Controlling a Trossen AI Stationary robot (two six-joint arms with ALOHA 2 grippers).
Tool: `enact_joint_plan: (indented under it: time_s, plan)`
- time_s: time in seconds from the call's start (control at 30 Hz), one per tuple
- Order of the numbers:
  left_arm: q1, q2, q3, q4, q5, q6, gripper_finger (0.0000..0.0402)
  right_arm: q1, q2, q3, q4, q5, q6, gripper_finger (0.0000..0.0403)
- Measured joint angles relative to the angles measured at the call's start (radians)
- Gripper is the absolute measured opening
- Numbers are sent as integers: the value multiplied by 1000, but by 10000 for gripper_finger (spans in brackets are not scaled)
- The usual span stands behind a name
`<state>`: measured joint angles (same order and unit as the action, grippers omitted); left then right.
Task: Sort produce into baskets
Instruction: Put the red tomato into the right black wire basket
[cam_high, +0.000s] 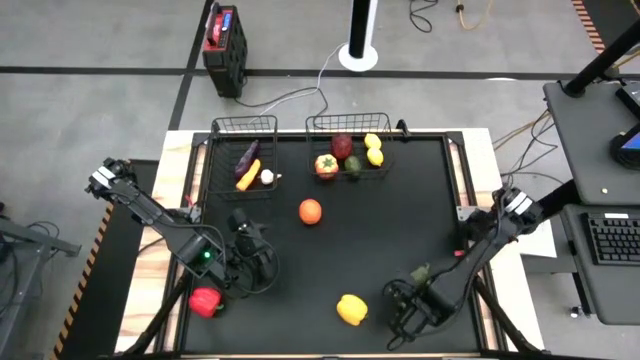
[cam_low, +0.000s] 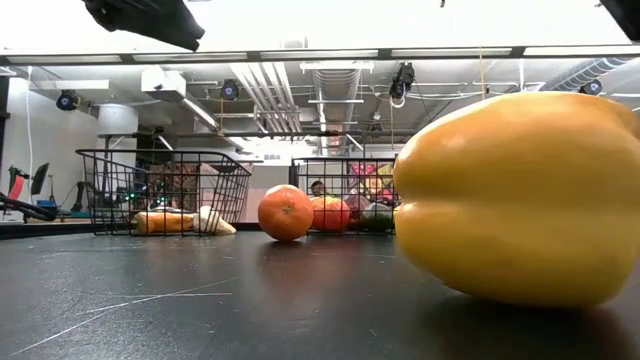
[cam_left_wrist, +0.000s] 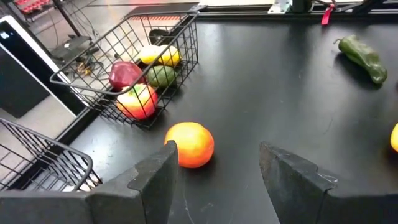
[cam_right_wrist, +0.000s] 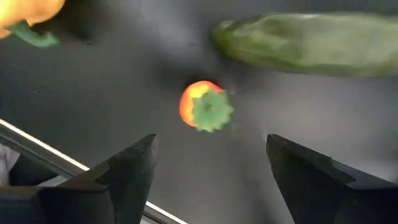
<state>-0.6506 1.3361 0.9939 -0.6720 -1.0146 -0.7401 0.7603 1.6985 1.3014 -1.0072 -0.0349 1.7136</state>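
While glossy and round, sits alone as an orange (cam_high: 310, 211) mid-table on the black mat (cam_high: 400, 230). Wider basket (cam_high: 349, 145): red, green, yellow produce; narrower basket (cam_high: 243, 152): eggplant, carrot, garlic. Near edge: yellow pepper (cam_high: 351, 309). Left gripper (cam_left_wrist: 217, 171) fingers apart, empty, facing the orange; right gripper (cam_right_wrist: 211, 171) spread, empty, above a small red-and-yellow fruit (cam_right_wrist: 206, 106).

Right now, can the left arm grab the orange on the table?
Probably yes. The left gripper is open and empty, with the orange lying loose on the black table just ahead of its fingers. Nothing sits between them; the wider basket stands farther back, apart from it.
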Motion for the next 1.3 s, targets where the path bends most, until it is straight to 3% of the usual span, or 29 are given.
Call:
enact_joint_plan:
  time_s: [0.47,1.3]
  plan:
    - [5,0,0,5,-27,41,206,6,129,0,70,0,-1,285]
    - [5,0,0,36,-45,51,206,5,116,-42,74,12,-59,167]
